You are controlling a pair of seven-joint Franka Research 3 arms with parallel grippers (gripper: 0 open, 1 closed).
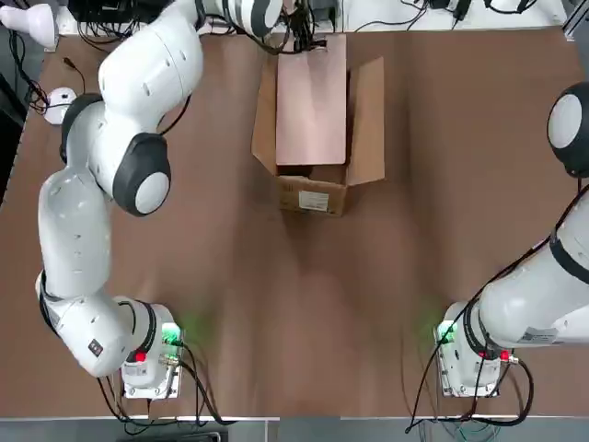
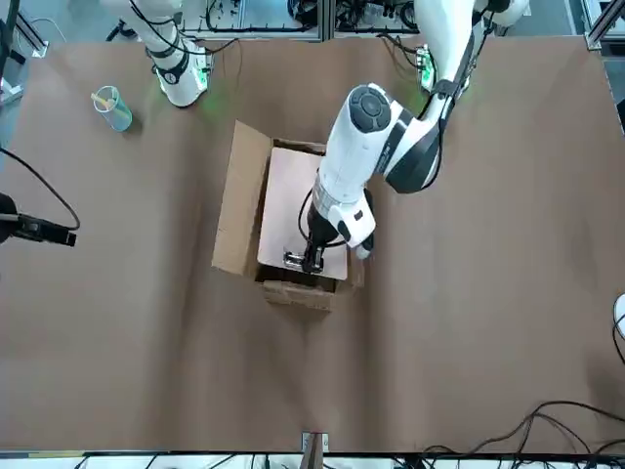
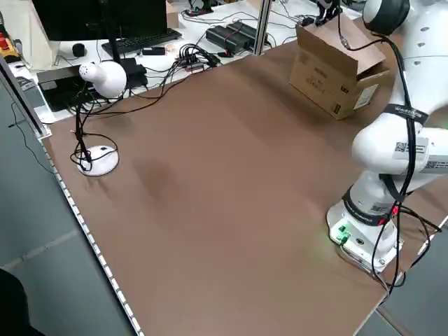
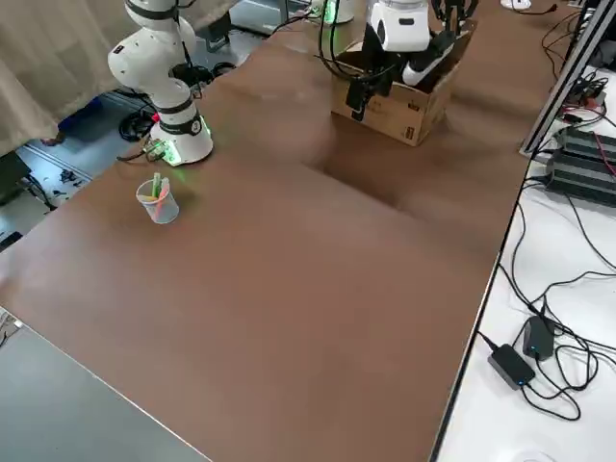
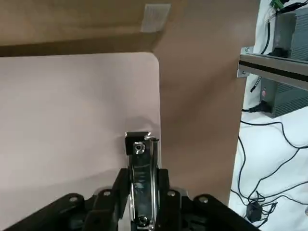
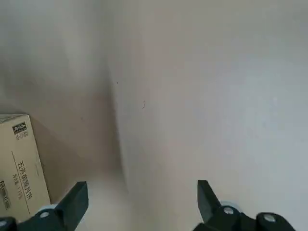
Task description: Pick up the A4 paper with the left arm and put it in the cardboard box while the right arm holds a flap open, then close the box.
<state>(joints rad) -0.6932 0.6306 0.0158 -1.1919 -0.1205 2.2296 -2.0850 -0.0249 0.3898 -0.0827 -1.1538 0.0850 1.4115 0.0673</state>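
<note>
In the front view's centre, the left fingers (image 2: 311, 266) pinch the clipped sheet (image 2: 289, 210); lowered crookedly, it could snag the box flap (image 2: 241, 200). At left edge, the right fingers (image 2: 74, 237) gape, empty.

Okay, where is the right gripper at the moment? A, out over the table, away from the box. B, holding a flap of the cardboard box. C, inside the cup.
A: the right gripper hangs over the table, with a clear gap between it and the box's flap.
</note>
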